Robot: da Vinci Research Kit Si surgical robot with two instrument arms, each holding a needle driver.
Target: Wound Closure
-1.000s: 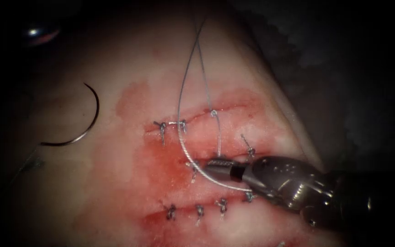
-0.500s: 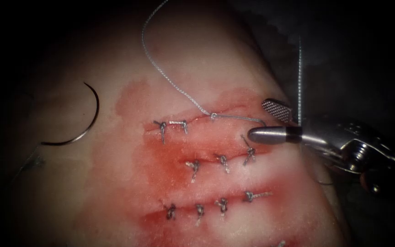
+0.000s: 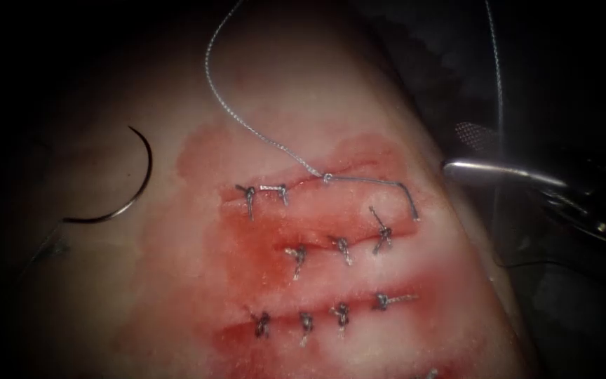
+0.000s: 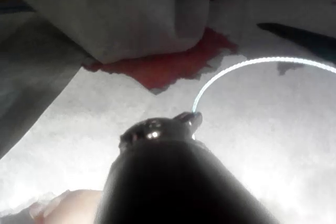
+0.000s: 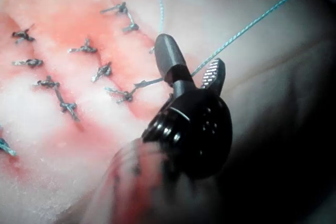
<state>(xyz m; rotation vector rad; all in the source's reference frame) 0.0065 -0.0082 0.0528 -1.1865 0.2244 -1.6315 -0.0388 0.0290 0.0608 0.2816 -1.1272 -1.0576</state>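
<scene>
The right tool, jaws apart and empty, has backed off right of the cut thread tail; the curved needle lies free on the tissue, far left; left tool grips thread.

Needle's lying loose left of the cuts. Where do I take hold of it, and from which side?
Probably on the upper arc of the needle, coming from the right, its convex side. It lies flat on the tissue, not in it, curve bulging right. Which end carries the thread I cannot tell.

Endoscope overlooks tissue; right wrist view shares it closely.
</scene>
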